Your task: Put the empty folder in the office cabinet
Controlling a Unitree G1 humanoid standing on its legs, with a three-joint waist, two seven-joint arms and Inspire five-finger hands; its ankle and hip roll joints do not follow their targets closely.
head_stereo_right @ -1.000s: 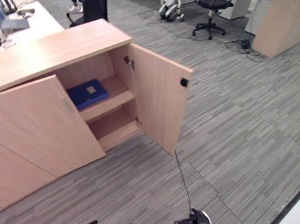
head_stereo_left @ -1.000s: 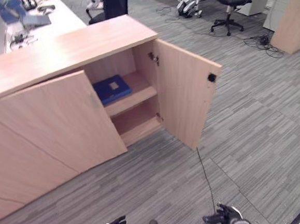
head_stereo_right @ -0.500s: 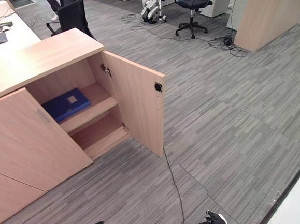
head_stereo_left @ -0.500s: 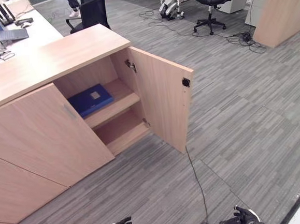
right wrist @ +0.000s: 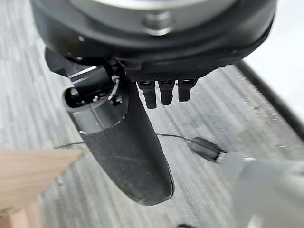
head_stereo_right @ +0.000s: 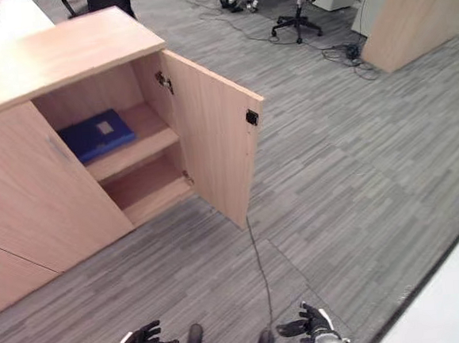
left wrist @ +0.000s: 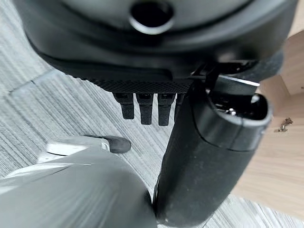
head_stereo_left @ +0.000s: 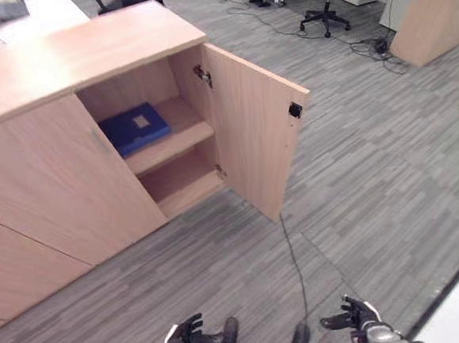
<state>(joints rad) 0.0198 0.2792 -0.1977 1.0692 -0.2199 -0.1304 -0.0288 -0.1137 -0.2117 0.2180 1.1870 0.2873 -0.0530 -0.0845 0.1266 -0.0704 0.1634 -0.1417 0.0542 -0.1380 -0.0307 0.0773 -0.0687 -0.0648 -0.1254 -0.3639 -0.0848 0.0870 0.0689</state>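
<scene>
The blue folder already lies flat on the upper shelf of the cabinet, whose right door stands wide open. The left hand and right hand hang low over the floor, fingers relaxed and holding nothing. The placing looks done; perhaps only closing the door remains.

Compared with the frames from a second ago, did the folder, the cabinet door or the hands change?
Nothing was taken hold of or let go. The whole picture shifts, so the camera moved, not the things. The blue folder still lies on the upper shelf of the cabinet, its right door still open. The left hand and right hand stay low, open and empty.
</scene>
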